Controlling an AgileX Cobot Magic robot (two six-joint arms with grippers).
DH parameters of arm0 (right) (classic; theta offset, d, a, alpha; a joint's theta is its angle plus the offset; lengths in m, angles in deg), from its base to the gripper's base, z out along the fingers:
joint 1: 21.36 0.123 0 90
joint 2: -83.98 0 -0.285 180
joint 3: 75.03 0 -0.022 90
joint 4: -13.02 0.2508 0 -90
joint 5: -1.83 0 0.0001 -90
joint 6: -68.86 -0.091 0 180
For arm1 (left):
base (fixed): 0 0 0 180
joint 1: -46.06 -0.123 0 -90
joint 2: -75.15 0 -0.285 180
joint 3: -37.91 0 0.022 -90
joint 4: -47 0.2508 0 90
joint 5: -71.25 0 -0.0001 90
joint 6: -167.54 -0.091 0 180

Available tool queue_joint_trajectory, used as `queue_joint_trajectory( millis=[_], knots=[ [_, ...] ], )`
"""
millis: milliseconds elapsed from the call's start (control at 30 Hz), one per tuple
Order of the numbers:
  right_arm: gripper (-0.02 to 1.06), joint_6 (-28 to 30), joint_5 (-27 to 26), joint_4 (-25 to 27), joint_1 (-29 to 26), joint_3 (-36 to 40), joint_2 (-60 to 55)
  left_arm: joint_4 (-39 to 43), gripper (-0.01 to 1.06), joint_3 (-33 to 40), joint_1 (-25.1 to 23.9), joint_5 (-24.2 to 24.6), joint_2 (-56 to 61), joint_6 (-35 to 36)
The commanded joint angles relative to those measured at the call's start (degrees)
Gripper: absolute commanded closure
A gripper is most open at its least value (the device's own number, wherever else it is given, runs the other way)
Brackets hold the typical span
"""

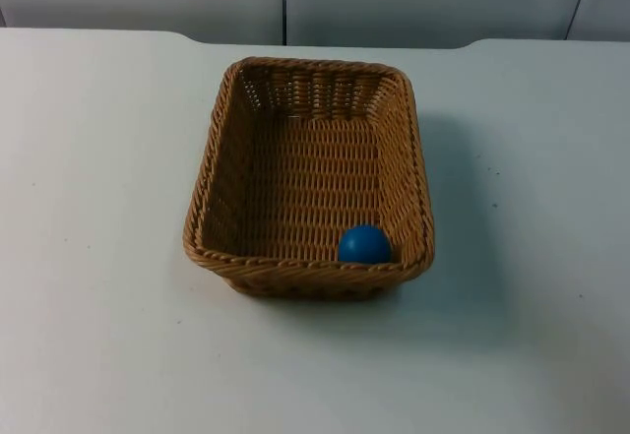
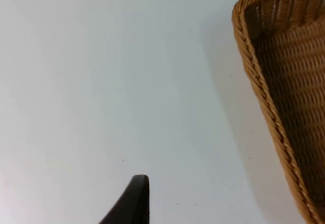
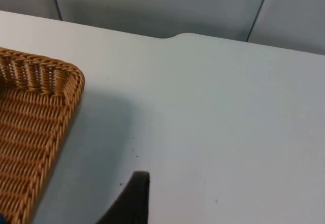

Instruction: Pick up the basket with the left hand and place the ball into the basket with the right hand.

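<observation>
Basket (image 1: 307, 173) mid-surface (image 1: 98, 257), ball (image 1: 364, 244) against its near-right wall; open room on every side. Tools' states: cannot tell.

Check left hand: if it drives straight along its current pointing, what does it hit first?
Probably the bare white table. In the left wrist view the basket sits off to the side of the fingertip, apparently outside its line, though depth is unclear.

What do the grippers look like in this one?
Little to go on: each wrist view shows one matte black fingertip, tapered with a blunt squared end, plain and unmarked, for the left gripper and the right gripper, both over white table beside the basket.
</observation>
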Motion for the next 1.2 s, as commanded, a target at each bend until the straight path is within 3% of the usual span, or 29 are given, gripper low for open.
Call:
queue_joint_trajectory(
  millis=[0, 200, 233, 300, 333, 400, 533, 700, 767, 900, 1000, 1167],
  knots=[
    [0.0, -0.2, -0.7, -0.1, 0.7, 0.2, 0.1, 0.0, 0.0, 2.5, 0.1, -0.4, 6.6, 1.6],
    [0.0, -1.5, 1.4, -1.3, 0.7, 0.2, 1.0, 4.0, 0.0, 7.6, 0.2, 0.5, 18.1, 4.3],
    [0.0, -3.3, 2.1, -3.0, 0.5, 0.2, 1.5, 7.1, 0.0, 8.9, 0.2, 0.6, 19.7, 5.9],
    [0.0, -10.7, 4.2, -12.2, 0.5, 0.2, 2.5, 13.9, 0.0, 11.5, 0.2, 1.3, 21.8, 10.4],
    [0.0, -10.7, 4.2, -12.2, 0.5, 0.2, 2.5, 13.9, 0.0, 11.5, 0.2, 1.3, 21.8, 10.4],
    [0.0, -16.4, 5.6, -18.7, 0.5, 0.2, 3.2, 17.6, 0.0, 13.6, 0.2, 1.3, 23.3, 13.2],
    [0.0, -15.9, 6.3, -18.6, 0.5, 0.5, 3.6, 17.0, 0.0, 15.0, 0.4, 1.3, 24.5, 13.3],
    [0.0, -14.9, 3.2, -17.1, 0.5, 3.2, 5.2, 16.6, 0.0, 15.2, 1.5, 0.2, 27.2, 13.3],
    [0.0, -15.7, 2.6, -19.5, 0.5, 4.6, 7.4, 17.3, 0.0, 15.2, 1.8, -0.3, 29.3, 13.7],
    [0.0, -26.2, 2.6, -30.0, 0.5, 7.0, 13.9, 21.9, 0.0, 15.2, 1.4, 0.3, 35.4, 18.9],
    [0.0, -30.6, 2.9, -32.3, 0.5, 7.9, 16.4, 22.7, 0.0, 15.2, 1.4, 0.3, 37.9, 18.9],
    [0.0, -31.5, 2.8, -25.1, 0.5, 10.7, 17.7, 21.8, 0.0, 15.2, 1.4, 1.7, 39.4, 22.3]
  ],
)
